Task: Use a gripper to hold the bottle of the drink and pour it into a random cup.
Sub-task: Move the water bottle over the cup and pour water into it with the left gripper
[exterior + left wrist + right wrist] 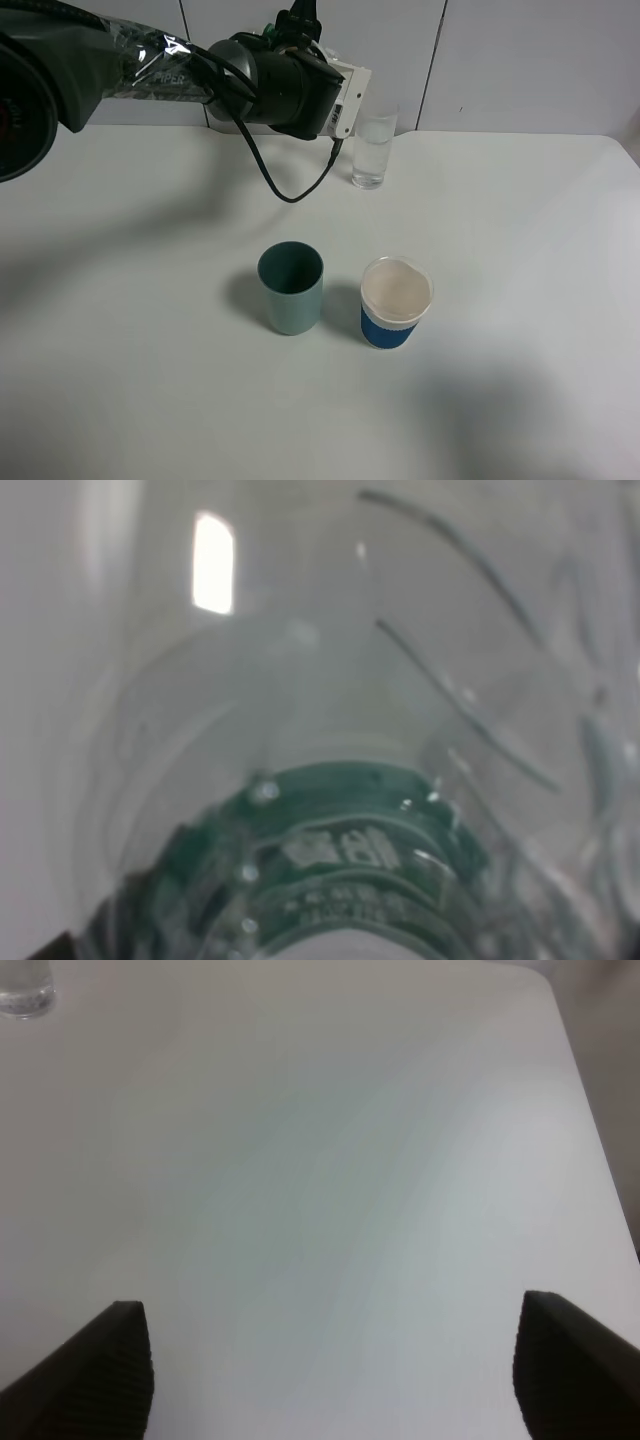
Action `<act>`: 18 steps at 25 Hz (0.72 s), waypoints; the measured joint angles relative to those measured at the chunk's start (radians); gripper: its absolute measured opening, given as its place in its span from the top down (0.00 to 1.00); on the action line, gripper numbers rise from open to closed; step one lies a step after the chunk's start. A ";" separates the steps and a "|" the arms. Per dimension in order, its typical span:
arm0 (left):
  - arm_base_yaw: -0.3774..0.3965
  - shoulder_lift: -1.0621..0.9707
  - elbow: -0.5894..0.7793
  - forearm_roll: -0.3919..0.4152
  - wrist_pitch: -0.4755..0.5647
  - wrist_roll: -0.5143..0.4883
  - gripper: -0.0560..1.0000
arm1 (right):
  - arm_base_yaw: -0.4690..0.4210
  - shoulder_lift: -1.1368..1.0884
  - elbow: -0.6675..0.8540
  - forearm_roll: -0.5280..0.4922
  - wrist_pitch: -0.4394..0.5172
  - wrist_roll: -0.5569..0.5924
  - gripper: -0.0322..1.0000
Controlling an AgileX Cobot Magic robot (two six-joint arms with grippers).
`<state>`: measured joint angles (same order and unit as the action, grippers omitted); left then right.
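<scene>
White tabletop (520, 250), pale panelled wall (530, 60) behind. Your left arm (150, 60) came in from the far left corner and lay almost level above the table. The white head of your left gripper (350, 98) sat just beside the rim of the cup (374, 150). That claw was clamped on the bottle of the drink (340, 860); its clear wall and green label filled the left wrist view, fingers out of sight. The cup stood upright near the table's back edge, partly filled with clear liquid. Your right gripper (330, 1370) hung over bare table, fingers (115, 1360) spread wide with nothing between them. A teal cup (291, 288) and paper cup (396, 302) stood side by side mid-table, apart, well forward of the cup. Open surface lay to the right and front, and the right wrist view showed the table's edge and rounded corner.
</scene>
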<state>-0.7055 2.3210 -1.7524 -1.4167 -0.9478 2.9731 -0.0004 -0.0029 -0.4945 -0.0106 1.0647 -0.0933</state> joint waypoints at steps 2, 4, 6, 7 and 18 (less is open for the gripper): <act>0.000 0.000 0.000 0.003 0.000 0.000 0.43 | 0.000 0.000 0.000 0.000 0.000 0.000 0.25; 0.000 0.000 0.000 0.006 0.000 0.000 0.43 | 0.000 0.000 0.000 0.000 0.000 0.000 0.25; 0.000 0.000 0.000 0.010 0.000 0.000 0.43 | 0.000 0.000 0.000 0.000 0.000 0.000 0.25; 0.000 0.000 0.000 0.012 0.000 0.000 0.43 | 0.000 0.000 0.000 0.000 0.000 0.000 0.25; 0.000 0.000 0.000 0.043 0.000 0.000 0.43 | 0.000 0.000 0.000 0.000 0.000 0.000 0.25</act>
<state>-0.7055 2.3210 -1.7524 -1.3736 -0.9478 2.9731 -0.0004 -0.0029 -0.4945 -0.0106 1.0647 -0.0933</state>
